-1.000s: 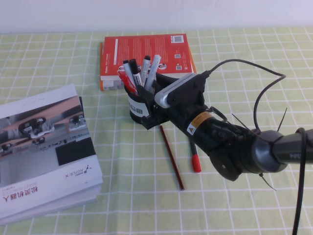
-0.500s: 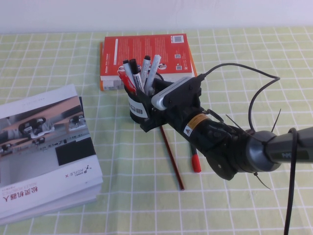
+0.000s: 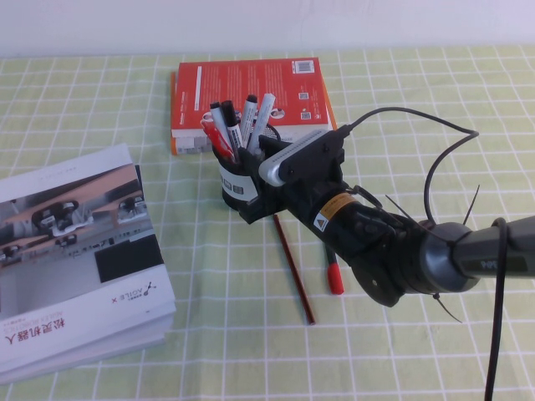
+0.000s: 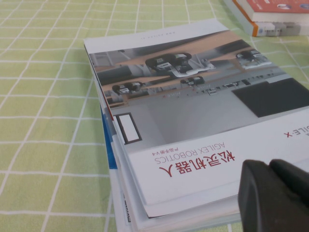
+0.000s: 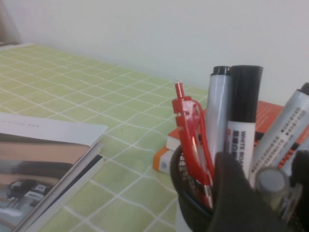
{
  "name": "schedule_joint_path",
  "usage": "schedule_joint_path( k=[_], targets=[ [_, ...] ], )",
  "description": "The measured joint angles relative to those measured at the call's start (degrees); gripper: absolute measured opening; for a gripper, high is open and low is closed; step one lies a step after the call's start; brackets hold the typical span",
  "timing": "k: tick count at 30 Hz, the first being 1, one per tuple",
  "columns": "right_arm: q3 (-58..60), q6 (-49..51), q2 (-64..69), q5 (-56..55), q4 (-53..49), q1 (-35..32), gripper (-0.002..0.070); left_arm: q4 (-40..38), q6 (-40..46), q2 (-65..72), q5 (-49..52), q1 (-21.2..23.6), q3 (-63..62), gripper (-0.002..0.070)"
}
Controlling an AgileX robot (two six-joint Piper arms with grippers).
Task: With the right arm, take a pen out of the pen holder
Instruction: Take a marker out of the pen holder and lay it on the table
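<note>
While the left tool [image 4: 273, 193] sits pinched shut over the booklets [image 4: 193, 121], far off, the right tool [image 5: 267, 193] is half open at the pen holder [image 3: 234, 185] on the table [image 3: 401, 100], with a standing grey marker [image 5: 273, 180] right between its two fingers.

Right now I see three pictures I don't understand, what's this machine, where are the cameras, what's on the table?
A robot with two arms. One picture looks down from above; the others come from a camera on each wrist. On the green checked cloth lie an orange book, a stack of white booklets, a thin dark red pencil and a red-tipped pen. The right gripper is at the black mesh pen holder full of markers; whether it grips one is unclear. The left gripper hangs over the booklets.
</note>
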Motion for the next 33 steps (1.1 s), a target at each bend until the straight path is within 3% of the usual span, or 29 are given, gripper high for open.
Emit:
schedule_joint_path(
  k=[4, 14, 33],
  targets=[
    [0.00, 0.00, 0.00, 0.00, 0.00, 0.00, 0.0201, 0.00, 0.00, 0.00, 0.00, 0.00, 0.00, -0.0005],
    [0.00, 0.00, 0.00, 0.00, 0.34, -0.30, 0.0068, 0.00, 0.00, 0.00, 0.00, 0.00, 0.00, -0.0005],
    [0.00, 0.00, -2.13, 1.97, -0.50, -0.47, 0.0059, 0.00, 0.00, 0.00, 0.00, 0.00, 0.00, -0.0005]
  ],
)
